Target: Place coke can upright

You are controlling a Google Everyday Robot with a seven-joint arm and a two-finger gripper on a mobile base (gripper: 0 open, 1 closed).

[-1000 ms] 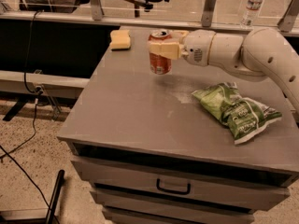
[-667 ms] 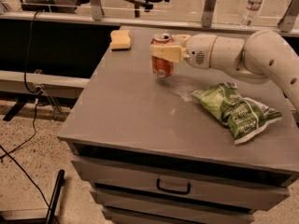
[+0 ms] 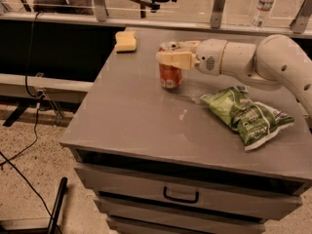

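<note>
Two cream fingers of the gripper are open around the upper part of the coke can, one across the front and the other behind, near the rim. The gripper is brought in from the right on a white arm, roughly level, over the rear-middle of the grey tabletop. The can is upright, silver end up, red body showing below the front finger. Its base is at the tabletop, but contact vs. a slight gap can't be told.

A green chip bag is laid flat to the front-right of the can, near but apart, partly under the arm. A yellow sponge is set at the rear-left part of the top, well apart from the can.

Under the top, a drawer w/ a dark handle is seen. A clear water bottle is stood upright on the far ledge behind the table, upper right. Black cables are trailed over the speckled floor at left.
</note>
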